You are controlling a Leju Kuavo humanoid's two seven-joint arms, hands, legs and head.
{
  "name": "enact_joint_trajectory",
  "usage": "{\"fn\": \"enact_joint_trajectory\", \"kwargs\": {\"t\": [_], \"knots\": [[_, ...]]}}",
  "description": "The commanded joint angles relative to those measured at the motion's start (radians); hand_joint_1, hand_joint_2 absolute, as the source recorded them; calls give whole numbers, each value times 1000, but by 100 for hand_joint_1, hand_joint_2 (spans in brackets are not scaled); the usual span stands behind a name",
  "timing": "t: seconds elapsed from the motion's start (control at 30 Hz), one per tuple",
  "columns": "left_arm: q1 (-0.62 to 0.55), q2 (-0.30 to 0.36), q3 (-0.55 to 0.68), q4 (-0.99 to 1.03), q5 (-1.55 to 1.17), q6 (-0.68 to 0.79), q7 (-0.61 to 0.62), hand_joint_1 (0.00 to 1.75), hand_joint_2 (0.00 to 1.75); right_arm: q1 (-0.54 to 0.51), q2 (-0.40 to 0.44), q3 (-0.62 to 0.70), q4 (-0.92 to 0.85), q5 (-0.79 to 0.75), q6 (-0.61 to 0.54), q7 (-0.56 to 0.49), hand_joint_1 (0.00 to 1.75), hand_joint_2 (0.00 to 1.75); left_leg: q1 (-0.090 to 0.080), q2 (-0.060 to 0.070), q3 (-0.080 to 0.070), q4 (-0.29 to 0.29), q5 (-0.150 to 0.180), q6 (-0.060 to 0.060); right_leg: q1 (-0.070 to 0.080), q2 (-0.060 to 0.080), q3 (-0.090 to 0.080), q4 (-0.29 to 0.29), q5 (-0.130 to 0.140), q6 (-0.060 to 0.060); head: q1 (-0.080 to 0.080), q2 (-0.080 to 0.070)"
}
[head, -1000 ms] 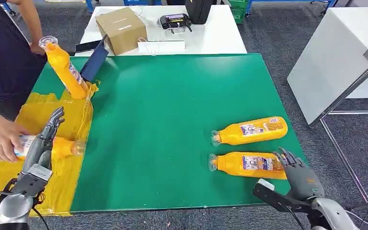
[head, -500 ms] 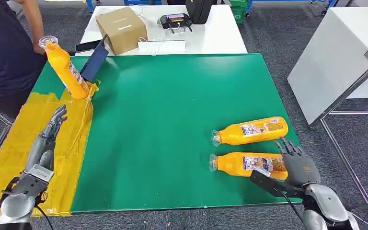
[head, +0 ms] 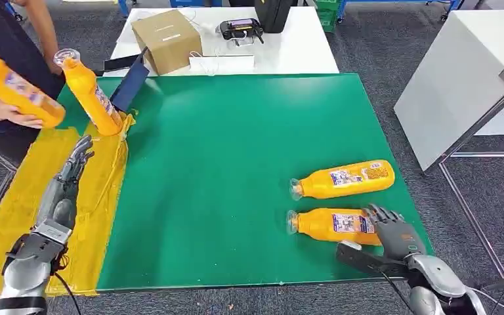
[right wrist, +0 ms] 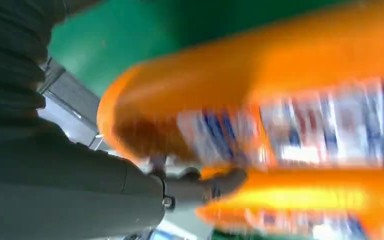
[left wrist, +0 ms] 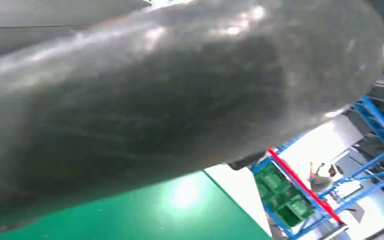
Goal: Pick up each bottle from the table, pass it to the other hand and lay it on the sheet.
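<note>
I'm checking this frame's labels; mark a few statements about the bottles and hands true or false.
1. Two bottles lie on the green mat. True: the far bottle and near bottle.
2. The right hand is at the near bottle. True.
3. The left hand holds a bottle. False: it is empty, over the yellow sheet.
4. The leaning bottle lies flat. False: it stands tilted at the sheet's far corner.

On the green-topped table (head: 236,144), two orange plastic bottles lie side by side near its right edge, the nearer one (head: 331,225) just before the farther one (head: 342,179). A yellow sheet (head: 105,197) covers the table's left side; a third orange bottle (head: 90,94) stands tilted at its far end.
</note>
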Motion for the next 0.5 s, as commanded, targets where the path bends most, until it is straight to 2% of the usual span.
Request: {"fn": "enact_joint_trajectory", "kwargs": {"t": [0.03,0.07,0.27,0.4,0.5], "knots": [[-172,-14,-107,205,25,-11,-19,0,0,-63,-102,185,304,-84,93,-8,164,175,2,-6,4,-1,1,-1,2,-1,6,-3,0,-1,0,0],[-188,-15,-119,224,28,-12,-21,0,0,-73,-102,205,337,-84,94,-11,175,175,3,-7,5,-2,1,-1,2,-1,8,-4,0,-2,0,0],[-228,-11,-168,253,41,-6,-29,0,0,-123,-77,251,467,-93,66,-25,175,175,3,-4,10,-2,0,-1,2,-1,11,-5,0,-1,1,0],[-228,-11,-168,253,41,-6,-29,0,0,-123,-77,251,467,-93,66,-25,175,175,6,-2,21,-2,-4,-2,5,3,11,-9,-1,-3,1,0],[-228,-11,-168,253,41,-6,-29,0,0,-123,-77,251,467,-93,66,-25,175,175,6,-2,22,-2,-4,-1,4,2,13,-10,-3,-6,1,0]]}}
